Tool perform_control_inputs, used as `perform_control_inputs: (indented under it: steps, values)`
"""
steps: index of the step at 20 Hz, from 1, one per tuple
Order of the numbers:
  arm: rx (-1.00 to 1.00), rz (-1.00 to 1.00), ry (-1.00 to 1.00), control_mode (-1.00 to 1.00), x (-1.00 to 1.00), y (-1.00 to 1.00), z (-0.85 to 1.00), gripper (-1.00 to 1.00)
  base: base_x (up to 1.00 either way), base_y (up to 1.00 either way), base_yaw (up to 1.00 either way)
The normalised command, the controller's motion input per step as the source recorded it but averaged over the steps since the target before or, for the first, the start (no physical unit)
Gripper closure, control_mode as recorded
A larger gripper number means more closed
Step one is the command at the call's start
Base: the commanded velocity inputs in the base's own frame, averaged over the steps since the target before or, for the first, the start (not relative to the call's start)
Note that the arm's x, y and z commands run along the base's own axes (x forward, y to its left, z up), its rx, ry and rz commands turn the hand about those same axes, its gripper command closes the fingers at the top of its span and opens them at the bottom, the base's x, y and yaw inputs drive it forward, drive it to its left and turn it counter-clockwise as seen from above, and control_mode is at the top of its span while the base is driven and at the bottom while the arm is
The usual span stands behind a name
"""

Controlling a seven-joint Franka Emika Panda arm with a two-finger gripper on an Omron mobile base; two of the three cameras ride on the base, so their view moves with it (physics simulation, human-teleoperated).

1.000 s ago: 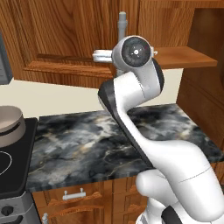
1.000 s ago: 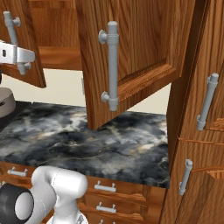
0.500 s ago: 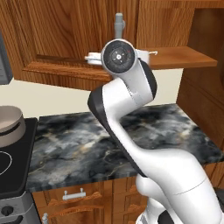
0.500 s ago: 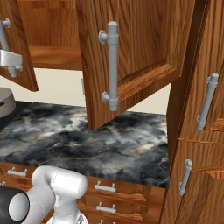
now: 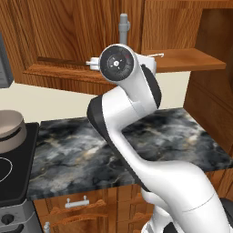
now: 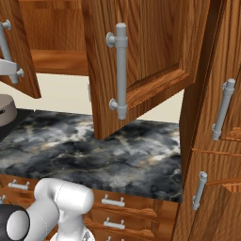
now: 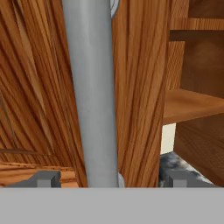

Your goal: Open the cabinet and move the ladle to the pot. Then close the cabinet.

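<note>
The cabinet's left door [image 7: 140, 87] fills the hand view, with its grey bar handle [image 7: 92, 87] running upright between my fingertips [image 7: 43, 178]. My gripper [image 7: 111, 178] is open, its jaws standing wide on either side of the handle without pinching it. From the left base view my wrist [image 5: 119, 63] hides the lower part of that handle [image 5: 124, 26], in front of the cabinet shelf [image 5: 186, 59]. The right door [image 6: 150, 56] hangs open over the counter. The pot [image 5: 10, 129] stands on the stove at far left. The ladle's end shows on the cabinet shelf, just right of my wrist.
A dark marble counter [image 5: 77, 154] runs below the cabinet, with drawers [image 6: 113, 201] under it. The stove [image 5: 11, 177] is at the left. A tall wooden unit with bar handles [image 6: 222, 109] stands at the right. The open right door's handle [image 6: 121, 70] juts out over the counter.
The arm has swung left, carrying the left door further open. The jaws, shut on the handle before, now stand apart around it.
</note>
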Motion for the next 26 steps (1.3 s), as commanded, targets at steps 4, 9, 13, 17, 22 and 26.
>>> perform_control_inputs:
  steps: [4,9,13,17,22,26]
  values:
    - [0.0,0.0,-0.02,-1.0,-0.9,0.0,0.08,-1.0,0.0,0.0,0.0]
    - [0.01,0.0,-0.02,-1.0,-0.9,-0.08,0.16,-1.0,0.0,0.0,0.0]
    - [0.11,0.06,0.06,-1.0,-0.2,-0.52,0.05,-1.0,0.0,0.0,0.0]
    - [0.14,0.11,0.04,-1.0,0.21,-0.76,0.0,-1.0,0.0,0.0,0.0]
    - [0.18,0.16,0.01,-1.0,0.41,-0.72,-0.01,-1.0,0.0,0.0,0.0]
    - [0.16,0.19,-0.11,-1.0,0.3,-0.49,-0.06,-1.0,0.0,0.0,0.0]
